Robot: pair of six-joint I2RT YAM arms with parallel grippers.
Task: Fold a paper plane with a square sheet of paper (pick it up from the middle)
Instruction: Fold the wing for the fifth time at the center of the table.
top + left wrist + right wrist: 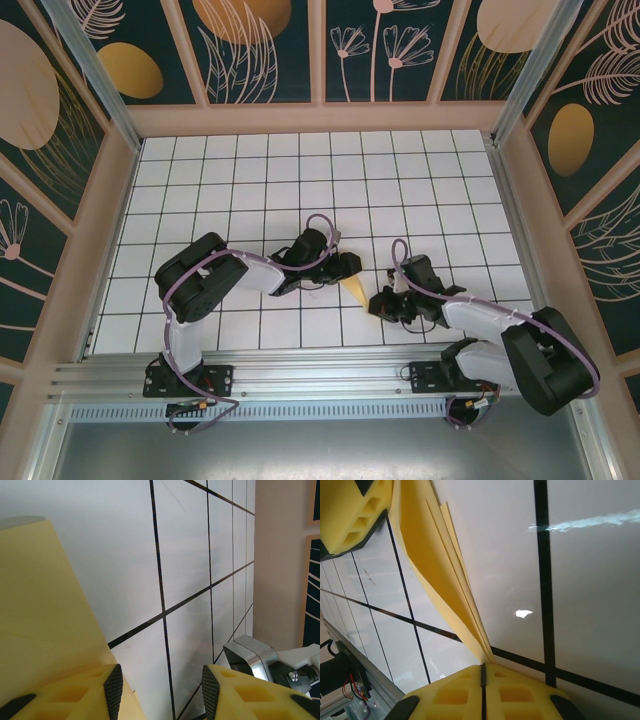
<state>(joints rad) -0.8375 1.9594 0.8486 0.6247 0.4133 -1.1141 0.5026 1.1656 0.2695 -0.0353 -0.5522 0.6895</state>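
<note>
While the right tool [482, 669] pinches the layered yellow paper plane [432, 575], the left tool [162, 685] gapes apart.

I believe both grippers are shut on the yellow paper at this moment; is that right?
Not quite: only the right gripper is shut on the paper, as the right wrist view shows. The left wrist view shows the left gripper open, its jaws apart over bare table, with the paper beside one of them.
</note>
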